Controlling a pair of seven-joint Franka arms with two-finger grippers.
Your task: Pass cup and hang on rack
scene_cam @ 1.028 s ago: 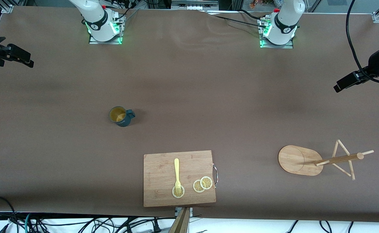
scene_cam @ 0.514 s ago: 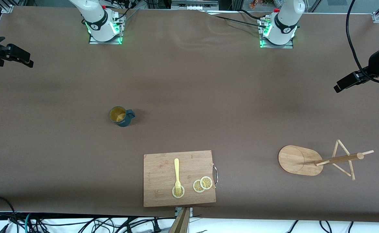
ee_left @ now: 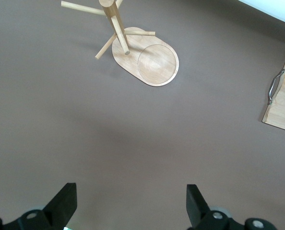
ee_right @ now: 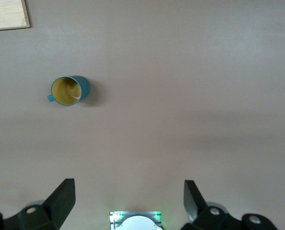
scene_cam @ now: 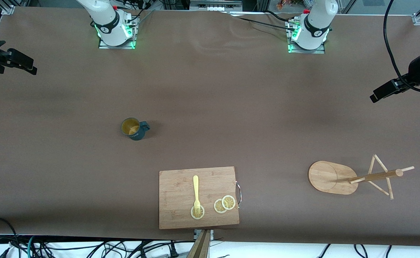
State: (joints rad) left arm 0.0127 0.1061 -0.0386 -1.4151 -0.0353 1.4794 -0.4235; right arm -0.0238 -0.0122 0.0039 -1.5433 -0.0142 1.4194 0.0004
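Two Franka arms wait over a brown matte surface [scene_cam: 210,93]. Only the front view takes in everything at once: the cup [scene_cam: 134,129] stands upright left of the frame's centre, toward the right arm's end, and the rack [scene_cam: 353,177] stands at lower right, toward the left arm's end. Between them, at lower centre, a rectangular wooden cutting board [scene_cam: 177,190] with a metal handle carries a pale yellow fork [scene_cam: 196,191] and three round lemon slices [scene_cam: 224,204].

The right wrist view looks straight into the cup [ee_right: 69,90], showing a yellowish-tan interior inside a teal wall. The right pincer [ee_right: 128,203] hangs spread and empty, well apart from the cup.

The left wrist view shows the rack's [ee_left: 142,55] smooth oval bamboo base, its post and thin dowel pegs. The left pincer [ee_left: 131,206] is likewise spread, holding nothing.
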